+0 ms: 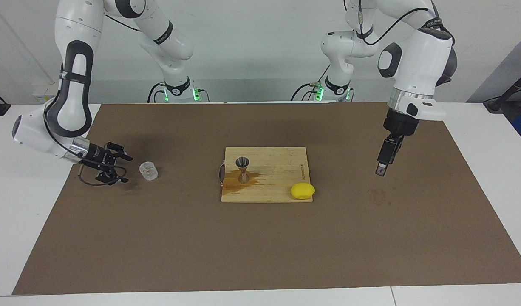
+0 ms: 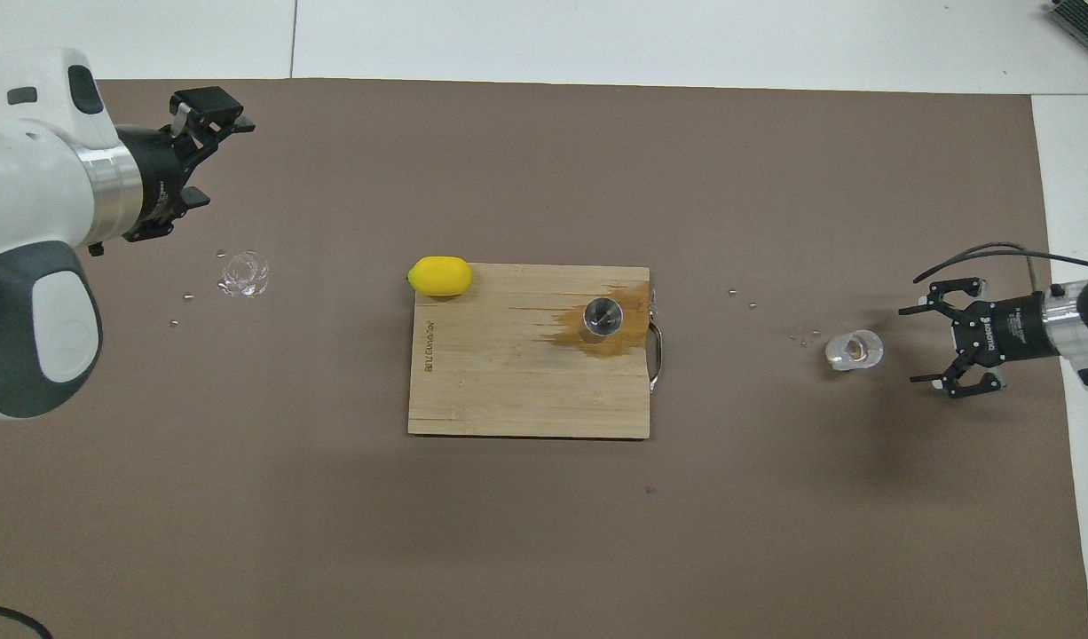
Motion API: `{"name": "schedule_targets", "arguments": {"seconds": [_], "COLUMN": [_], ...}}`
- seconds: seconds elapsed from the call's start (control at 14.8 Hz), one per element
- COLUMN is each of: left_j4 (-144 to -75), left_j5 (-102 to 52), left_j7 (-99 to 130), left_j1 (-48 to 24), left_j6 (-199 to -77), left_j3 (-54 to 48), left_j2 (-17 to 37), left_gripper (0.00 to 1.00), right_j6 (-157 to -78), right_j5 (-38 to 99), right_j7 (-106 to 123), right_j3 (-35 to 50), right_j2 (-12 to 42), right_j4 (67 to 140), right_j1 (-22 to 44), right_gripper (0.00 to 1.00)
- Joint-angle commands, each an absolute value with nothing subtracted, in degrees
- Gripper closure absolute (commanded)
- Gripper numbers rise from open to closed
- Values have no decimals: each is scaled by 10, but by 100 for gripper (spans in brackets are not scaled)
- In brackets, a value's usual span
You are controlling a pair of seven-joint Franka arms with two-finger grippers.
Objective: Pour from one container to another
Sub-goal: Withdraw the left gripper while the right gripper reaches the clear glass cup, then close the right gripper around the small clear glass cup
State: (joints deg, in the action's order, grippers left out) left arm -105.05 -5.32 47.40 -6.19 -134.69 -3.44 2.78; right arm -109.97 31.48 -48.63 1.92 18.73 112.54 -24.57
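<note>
While the wooden cutting board (image 1: 264, 174) is lying mid-table on the brown mat (image 1: 260, 238), the metal jigger (image 1: 242, 168) is standing upright on it in a wet stain (image 1: 237, 182), toward the right arm's end. The lemon (image 1: 302, 191) is resting at the board's corner farther from the robots. Well off the board, toward the right arm's end, the glass tumbler (image 1: 148, 171) is sitting on the mat, upright. The right gripper (image 1: 118, 166) is spreading wide just beside it, not touching. The left gripper (image 1: 383, 169), wide open and empty, is hanging over the mat past the board's other end.
</note>
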Motion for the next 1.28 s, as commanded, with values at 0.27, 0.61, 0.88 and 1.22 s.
{"name": "schedule_targets", "arguments": {"seconds": [0.27, 0.61, 0.88, 1.22], "left_j4": [-1006, -986, -941, -892], "left_j5": [-34, 11, 6, -13], "left_j7": [98, -18, -38, -15], "left_j1": [-3, -3, -3, -4], "left_j6": [-1068, -952, -880, -833], "left_j3": [-30, -38, -36, -36], "left_j2": [-4, -14, -18, -15], "left_gripper": [0, 0, 0, 0], "right_j6": [-1115, -1092, -1092, -1100], "right_j5": [351, 369, 388, 419], "right_j7": [-452, -419, -415, -415], "right_j3": [26, 26, 27, 28], "right_j2": [206, 201, 200, 197], "right_j4": [1134, 1143, 1148, 1163], "right_j1": [-250, -249, -249, -230], "right_gripper": [1, 1, 1, 1]}}
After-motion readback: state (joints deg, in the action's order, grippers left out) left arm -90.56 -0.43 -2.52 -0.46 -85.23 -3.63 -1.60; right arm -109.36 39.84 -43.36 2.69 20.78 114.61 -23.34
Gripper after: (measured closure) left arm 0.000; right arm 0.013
